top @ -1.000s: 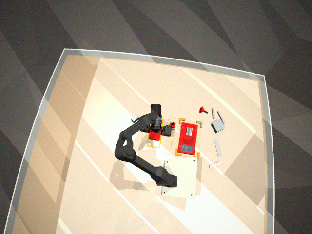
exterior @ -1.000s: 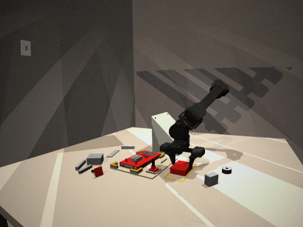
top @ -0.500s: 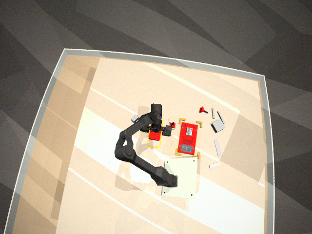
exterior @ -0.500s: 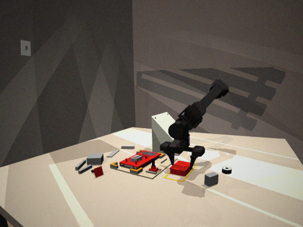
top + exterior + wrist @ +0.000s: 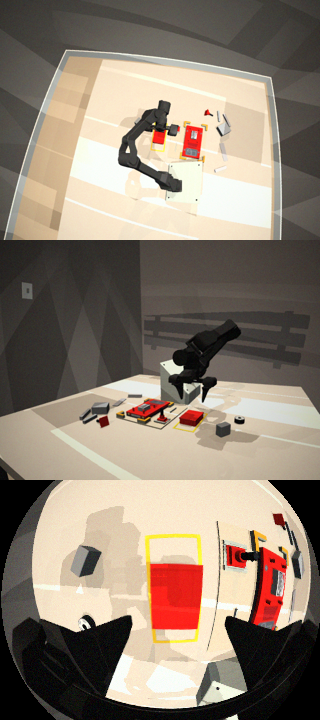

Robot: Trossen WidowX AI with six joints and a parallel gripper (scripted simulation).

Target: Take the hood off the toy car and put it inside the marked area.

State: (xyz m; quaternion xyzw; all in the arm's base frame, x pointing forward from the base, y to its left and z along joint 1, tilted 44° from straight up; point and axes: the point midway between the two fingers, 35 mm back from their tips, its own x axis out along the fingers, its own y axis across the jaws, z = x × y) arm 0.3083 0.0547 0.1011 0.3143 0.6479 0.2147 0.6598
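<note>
The red hood (image 5: 158, 138) (image 5: 190, 418) (image 5: 176, 597) lies flat on the table within the yellow outline (image 5: 157, 150) (image 5: 183, 429) (image 5: 173, 536). Bare table shows inside both short ends of the outline. The hood hides parts of the long lines, so I cannot tell exactly how its long edges stand to them. My gripper (image 5: 160, 127) (image 5: 192, 400) (image 5: 181, 621) is open and empty above the hood, its fingertips clear of it. The toy car (image 5: 192, 141) (image 5: 158, 406) (image 5: 273, 607) stands without its hood, a grey engine block showing.
Orange corner brackets (image 5: 204, 126) (image 5: 143, 420) surround the car. A red-based post (image 5: 162, 418) (image 5: 236, 556) stands between car and outline. A grey block (image 5: 223, 429) (image 5: 86, 561) and a black-and-white ring (image 5: 239, 420) (image 5: 86, 623) lie on the outline's other side. Grey pieces lie beyond the car.
</note>
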